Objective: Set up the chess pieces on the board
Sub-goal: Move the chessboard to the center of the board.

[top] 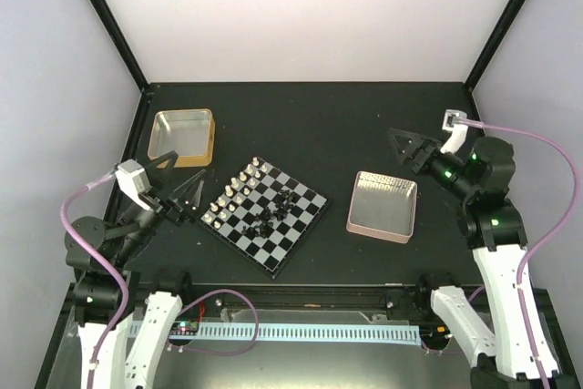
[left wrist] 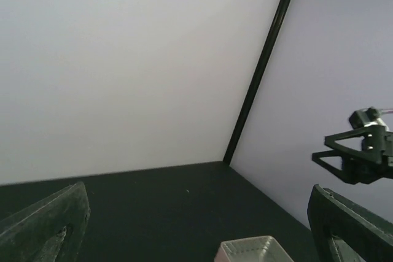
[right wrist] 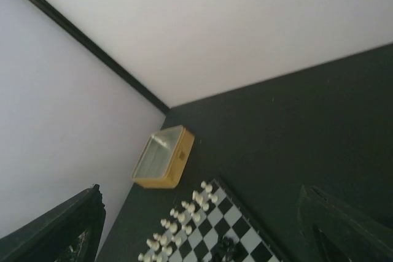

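The board [top: 293, 239] lies tilted on the dark table between the two arms. The silver-white chess pieces [top: 235, 190] stand in two rows along its upper-left edge. Several black chess pieces [top: 277, 210] huddle in a heap near its middle. My left gripper [top: 182, 185] hovers open just left of the board, with nothing between its fingers [left wrist: 46, 225]. My right gripper [top: 407, 148] is open and empty, raised at the far right beyond the pink tray. The right wrist view shows the board [right wrist: 242, 222], the white rows [right wrist: 183, 218] and the black heap [right wrist: 225, 247].
A gold-rimmed tray [top: 182, 138] sits behind the board at the left, also seen as the gold tray [right wrist: 161, 159] in the right wrist view. A pink-rimmed tray [top: 383, 206] sits right of the board; its corner [left wrist: 253, 248] shows in the left wrist view. Walls enclose the table.
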Tool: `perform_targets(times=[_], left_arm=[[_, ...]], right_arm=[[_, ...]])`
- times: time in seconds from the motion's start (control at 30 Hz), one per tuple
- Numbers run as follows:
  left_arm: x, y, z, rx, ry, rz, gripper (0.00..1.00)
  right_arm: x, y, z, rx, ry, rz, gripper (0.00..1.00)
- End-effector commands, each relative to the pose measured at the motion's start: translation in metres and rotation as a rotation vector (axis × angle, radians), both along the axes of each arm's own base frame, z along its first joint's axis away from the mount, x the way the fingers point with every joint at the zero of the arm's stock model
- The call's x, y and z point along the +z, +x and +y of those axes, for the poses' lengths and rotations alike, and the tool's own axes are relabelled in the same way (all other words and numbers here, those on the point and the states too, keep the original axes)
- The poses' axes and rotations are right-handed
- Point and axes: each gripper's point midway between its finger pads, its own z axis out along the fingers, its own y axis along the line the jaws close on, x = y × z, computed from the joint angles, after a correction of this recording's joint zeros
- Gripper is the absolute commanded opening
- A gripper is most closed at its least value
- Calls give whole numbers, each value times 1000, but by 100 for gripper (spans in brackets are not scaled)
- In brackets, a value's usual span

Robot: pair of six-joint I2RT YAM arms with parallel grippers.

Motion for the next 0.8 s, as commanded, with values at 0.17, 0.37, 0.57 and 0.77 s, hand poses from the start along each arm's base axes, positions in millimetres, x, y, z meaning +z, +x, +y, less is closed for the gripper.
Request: perform_targets(times=[0.17, 0.37, 0.57, 0.77], left_arm=[[-63, 8, -34, -289, -186, 207, 99], [-156, 56, -11, -43, -141, 527, 99], [-244, 68, 7, 123, -140, 920, 99], [-299, 48, 14, 207, -121, 1216, 96]], right_arm=[[-67, 25, 40, 216, -30, 171, 87], [-120, 40, 74, 248, -157, 289, 86], [-171, 45, 103, 262, -298, 402, 82], [-211, 45, 125, 305, -387, 502, 65]])
